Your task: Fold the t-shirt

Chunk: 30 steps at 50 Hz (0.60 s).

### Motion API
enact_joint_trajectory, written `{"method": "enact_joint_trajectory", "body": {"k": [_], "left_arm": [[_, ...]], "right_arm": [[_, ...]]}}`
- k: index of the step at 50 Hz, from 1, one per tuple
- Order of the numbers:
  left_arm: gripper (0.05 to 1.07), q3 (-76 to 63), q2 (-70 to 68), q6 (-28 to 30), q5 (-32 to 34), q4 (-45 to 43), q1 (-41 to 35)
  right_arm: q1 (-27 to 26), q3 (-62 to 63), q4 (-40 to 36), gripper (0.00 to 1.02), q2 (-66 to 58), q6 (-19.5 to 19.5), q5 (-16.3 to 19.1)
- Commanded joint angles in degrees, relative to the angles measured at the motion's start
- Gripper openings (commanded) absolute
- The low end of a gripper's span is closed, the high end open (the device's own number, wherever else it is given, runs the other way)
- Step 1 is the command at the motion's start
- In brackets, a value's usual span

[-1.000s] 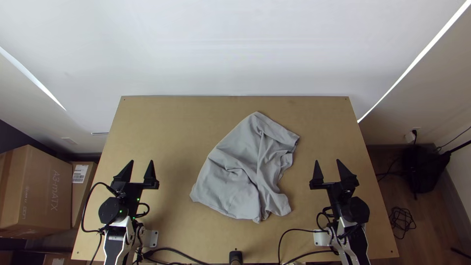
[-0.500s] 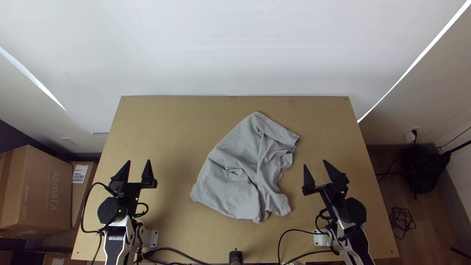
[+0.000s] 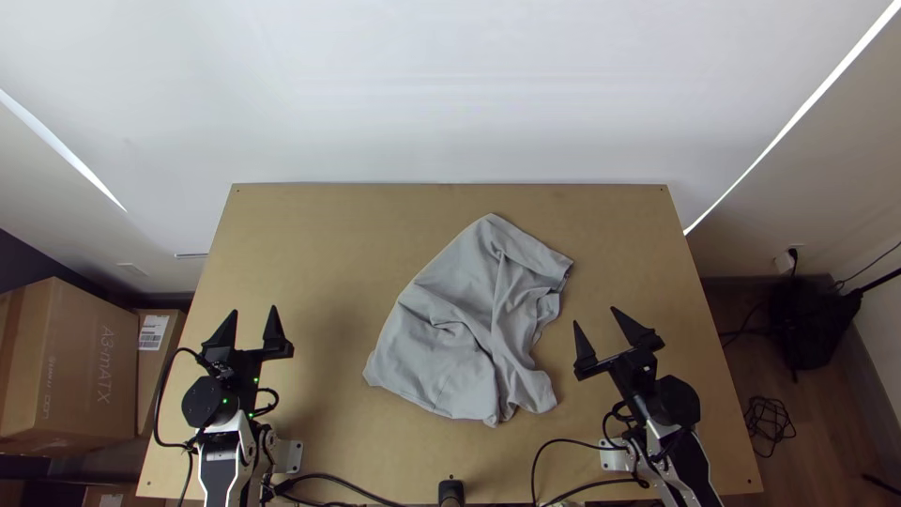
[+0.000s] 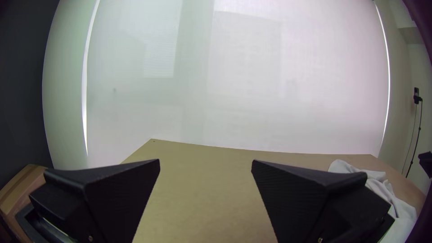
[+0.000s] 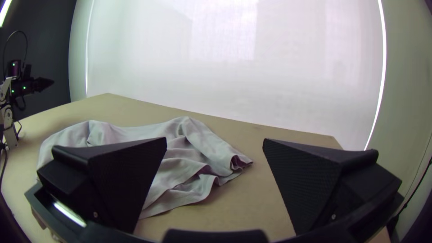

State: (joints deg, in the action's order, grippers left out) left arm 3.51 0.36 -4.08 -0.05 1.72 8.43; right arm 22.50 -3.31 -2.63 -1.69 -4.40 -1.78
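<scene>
Grey t-shirt (image 3: 446,352), bunched, layers hard to tell apart

A light wooden desk (image 3: 310,235) stands before a broad white blind (image 3: 450,94), with bright strips of light down its left and right edges. Left of the desk, a large cardboard box (image 3: 94,366) sits beside a narrower carton (image 3: 160,355) bearing a white label (image 3: 153,332), near a dark wall (image 4: 22,90). At right, a black object (image 3: 812,324), its exact kind unclear, rests on the wooden floor (image 3: 835,422), with a tangled dark cable (image 3: 770,422) lying nearer and a plug (image 3: 786,263) in the pale wall (image 3: 807,188).
</scene>
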Motion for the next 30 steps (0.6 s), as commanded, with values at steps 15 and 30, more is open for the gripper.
{"method": "enact_joint_trajectory", "body": {"k": [15,30], "left_arm": [[1.03,16.1,16.5,0.8,-0.5,3.9,1.0],[1.03,28.1,25.7,0.9,-0.7,9.4,2.1]], "right_arm": [[4.1,-13.7,3.4,0.98,-15.5,-9.8,5.1],[13.3,-34.3,-1.6,0.99,-40.8,-10.9,5.2]]}}
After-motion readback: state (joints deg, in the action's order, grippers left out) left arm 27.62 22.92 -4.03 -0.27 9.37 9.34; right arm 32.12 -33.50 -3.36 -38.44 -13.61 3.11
